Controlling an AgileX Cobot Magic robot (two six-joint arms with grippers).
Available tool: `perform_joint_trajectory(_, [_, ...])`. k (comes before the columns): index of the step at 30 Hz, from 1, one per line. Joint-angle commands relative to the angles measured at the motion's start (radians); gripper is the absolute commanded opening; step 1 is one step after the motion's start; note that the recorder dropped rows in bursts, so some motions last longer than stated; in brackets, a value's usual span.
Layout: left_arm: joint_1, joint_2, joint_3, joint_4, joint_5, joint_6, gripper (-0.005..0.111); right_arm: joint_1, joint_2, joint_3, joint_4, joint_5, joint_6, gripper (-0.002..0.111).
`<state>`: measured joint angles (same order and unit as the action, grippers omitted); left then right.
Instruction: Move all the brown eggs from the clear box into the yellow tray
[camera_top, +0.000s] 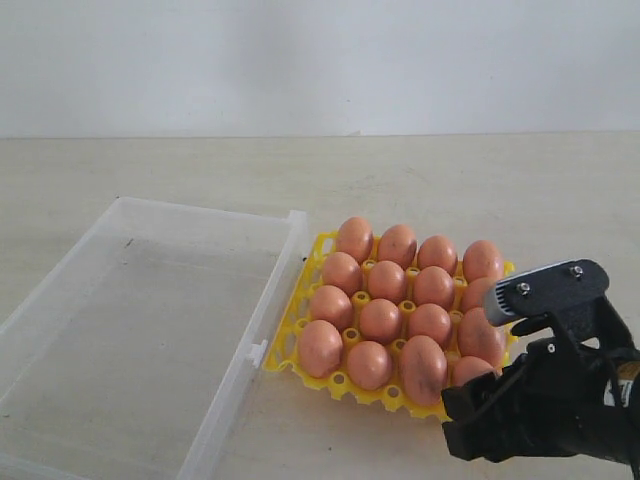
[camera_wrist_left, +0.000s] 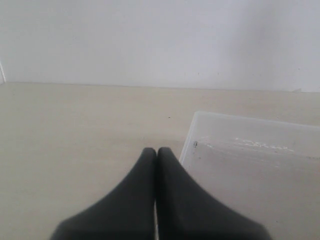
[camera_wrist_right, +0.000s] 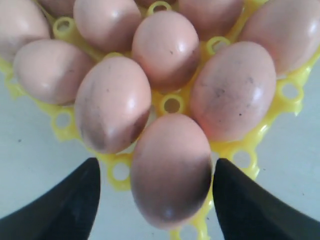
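Sixteen brown eggs fill the yellow tray; the right gripper, wide open astride the nearest, holds nothing: final release, next lift clear.

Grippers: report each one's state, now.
Left gripper: closed, empty.
Right gripper: open, fingers either side of an egg seated in the tray.

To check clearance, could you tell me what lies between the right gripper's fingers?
A brown egg in the yellow tray, per the right wrist view.
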<state>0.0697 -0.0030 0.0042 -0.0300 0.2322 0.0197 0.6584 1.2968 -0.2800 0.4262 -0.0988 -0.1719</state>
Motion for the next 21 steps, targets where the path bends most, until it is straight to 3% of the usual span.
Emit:
perform_joint_trajectory(1, [0.001, 0.003, -0.004, -0.005, 0.000, 0.001, -0.004, -0.074, -0.107, -0.002, -0.016, 0.129, 0.017, 0.062])
perform_joint_trajectory(6, [0.001, 0.003, -0.004, -0.005, 0.000, 0.001, -0.004, -0.091, -0.216, -0.015, -0.025, 0.188, 0.029, 0.062])
perform_joint_trajectory(14, [0.001, 0.003, -0.004, -0.005, 0.000, 0.001, -0.004, -0.091, -0.321, -0.256, -0.104, 0.392, 0.029, 0.062])
perform_joint_trajectory(21, [0.001, 0.003, -0.004, -0.005, 0.000, 0.001, -0.004, -0.088, -0.311, -0.416, -0.126, 0.422, 0.032, 0.062])
